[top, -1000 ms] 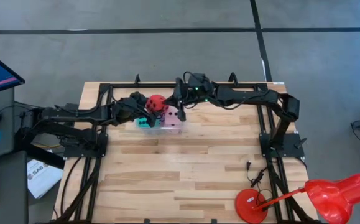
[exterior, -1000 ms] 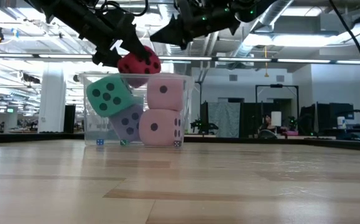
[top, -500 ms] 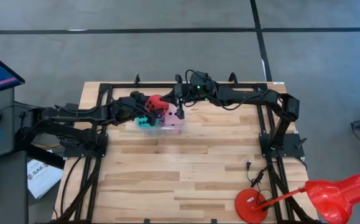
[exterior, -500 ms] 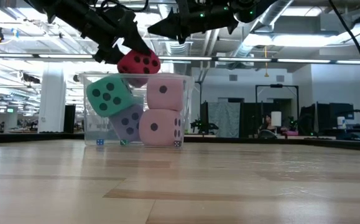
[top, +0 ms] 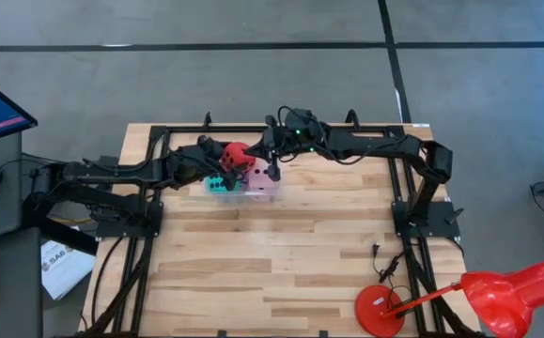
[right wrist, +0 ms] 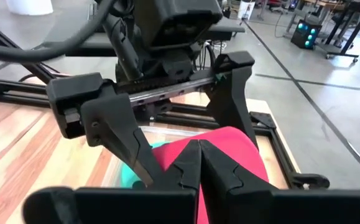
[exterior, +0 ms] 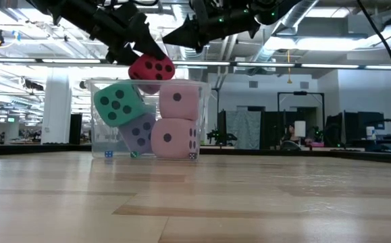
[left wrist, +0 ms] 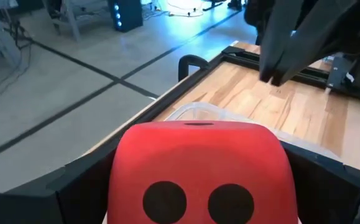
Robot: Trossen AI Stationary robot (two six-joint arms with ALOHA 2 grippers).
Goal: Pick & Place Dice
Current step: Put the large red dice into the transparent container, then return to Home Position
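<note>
While the high view showed only a crowded knot of arms over the clear tub (top: 243, 191) near the table's (top: 281, 263) far edge, the low view separated the layers: the red die (exterior: 150, 68) sat above the tub's rim, between the fingers of the left gripper (exterior: 141, 55), whose jaws stood wide around it. Below it, inside the tub, the cyan die (exterior: 118, 102) leaned tilted at the left, the violet-blue die (exterior: 139, 133) lay under it, and the 2 pale pink dice (exterior: 175, 120) were stacked 1 on the other at the right. The left wrist view filled with the red die's face and 2 dark pips, the tub's rim just beyond it. The right gripper (exterior: 175, 38) hovered just beside and above the tub, its jaws clenched on nothing; the right wrist view showed its 2 fingertips pressed together, pointing at the red die and the left gripper.
</note>
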